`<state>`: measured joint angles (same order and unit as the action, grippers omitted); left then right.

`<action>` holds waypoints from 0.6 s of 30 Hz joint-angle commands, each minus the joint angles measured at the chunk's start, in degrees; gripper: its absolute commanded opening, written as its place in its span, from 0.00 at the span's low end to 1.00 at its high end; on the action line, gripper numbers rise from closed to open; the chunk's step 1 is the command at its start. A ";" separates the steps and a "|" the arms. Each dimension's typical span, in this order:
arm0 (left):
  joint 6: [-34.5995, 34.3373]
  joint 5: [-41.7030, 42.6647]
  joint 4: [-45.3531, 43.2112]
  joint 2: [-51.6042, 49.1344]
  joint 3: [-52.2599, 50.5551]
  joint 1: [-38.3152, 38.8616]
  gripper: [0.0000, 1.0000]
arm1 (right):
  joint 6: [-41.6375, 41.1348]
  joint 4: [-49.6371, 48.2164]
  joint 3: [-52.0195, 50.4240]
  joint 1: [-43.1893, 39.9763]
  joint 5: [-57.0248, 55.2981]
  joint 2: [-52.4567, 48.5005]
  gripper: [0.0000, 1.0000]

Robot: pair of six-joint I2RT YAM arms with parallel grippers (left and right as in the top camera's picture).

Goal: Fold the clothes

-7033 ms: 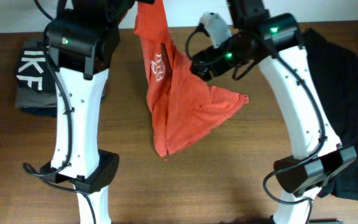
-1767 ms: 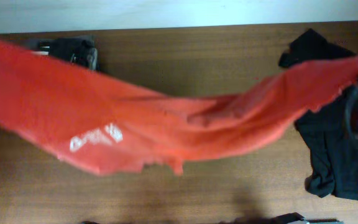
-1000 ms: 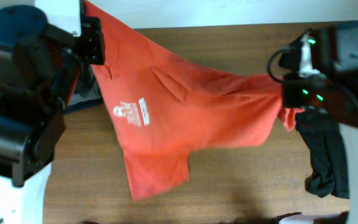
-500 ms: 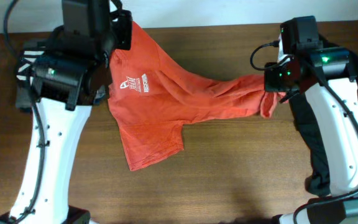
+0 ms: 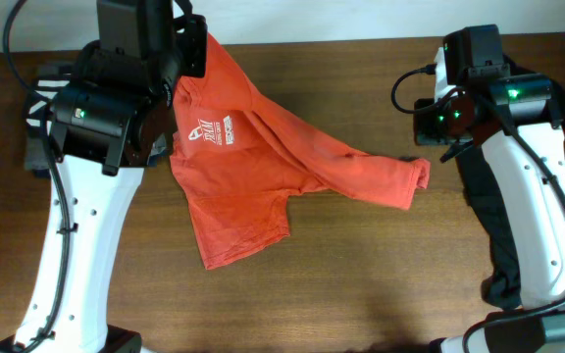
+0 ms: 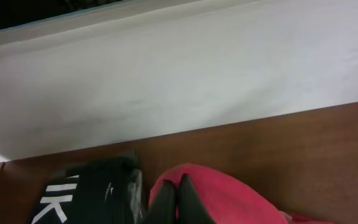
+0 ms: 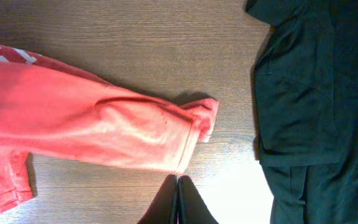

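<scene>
The red-orange T-shirt (image 5: 243,186) is partly down on the table (image 5: 361,294), left of centre, with much of it hanging from its far-left corner, held high above the wood. That corner runs up to the left gripper (image 6: 176,184), whose fingers are pressed together with red cloth bulging right against them. The wrist view cuts the pinch off at the bottom edge, so we judge it a grip on the fabric rather than see it cleanly.

The right gripper (image 7: 178,180) is clenched too, but on nothing. It hovers just short of the shirt's rolled end (image 7: 197,121), which lies free on the wood.

Why this hold? We'd say one raised corner lets the cloth drape out from the far edge, white print (image 5: 214,132) facing up, so the body can be spread before any fold. It isn't flat yet: a long ridge (image 5: 341,162) runs diagonally to the right, and the lower flap (image 5: 243,230) sits skewed.

Now the room. Wide bare wood lies in front of the shirt and between the arms, good for laying out. It's tighter at the sides: the folded black top (image 5: 42,103) with white letters sits just beside the left arm, and a dark garment (image 7: 316,93) lies near the loose end. The far edge is close as well, with the pale wall (image 6: 197,81) right behind the left gripper.
</scene>
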<state>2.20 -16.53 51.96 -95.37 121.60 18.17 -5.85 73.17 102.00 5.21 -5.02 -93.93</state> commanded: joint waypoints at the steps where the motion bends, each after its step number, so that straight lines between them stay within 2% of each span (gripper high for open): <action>1: 0.90 -0.87 -0.52 1.09 0.52 -0.35 0.01 | 0.09 0.00 0.17 -0.42 0.09 0.85 0.04; 6: 0.90 -0.87 -0.63 1.09 0.52 -0.35 0.01 | 2.91 1.31 -0.87 -0.37 4.50 0.76 0.06; 9: 0.90 -0.90 -0.74 1.09 0.52 -0.35 0.01 | 3.06 2.89 -4.31 -0.37 5.95 0.74 0.22; 11: 0.90 -0.87 -0.83 1.09 0.52 -0.35 0.01 | 1.86 3.17 -7.69 -0.37 6.14 0.74 0.27; 14: 0.90 -0.87 -0.96 1.09 0.52 -0.35 0.01 | -3.02 1.27 -14.49 -0.66 6.12 0.74 0.29; 18: 0.90 -0.87 -0.98 1.07 0.52 -0.35 0.01 | -8.66 -7.45 -26.67 -2.08 9.31 0.74 0.29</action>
<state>2.20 -16.56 51.37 -95.37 121.60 18.17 -9.39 69.36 81.82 4.64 1.04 -93.82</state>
